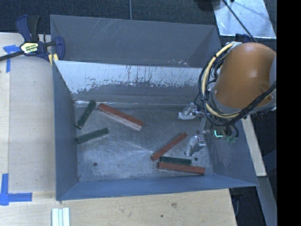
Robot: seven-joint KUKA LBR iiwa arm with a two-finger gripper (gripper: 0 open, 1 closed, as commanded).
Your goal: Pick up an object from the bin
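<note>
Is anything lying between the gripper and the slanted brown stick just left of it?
Nothing visible does. The slanted brown stick lies bare on the bin floor, upper end beside the open gripper. A dark green stick and a second brown stick lie by its lower end, not across it.

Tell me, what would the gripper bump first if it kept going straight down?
Probably the bin's bare floor: the gripper hangs open over it. The slanted reddish-brown stick lies just beside it and might get clipped, though depth is unclear.
</note>
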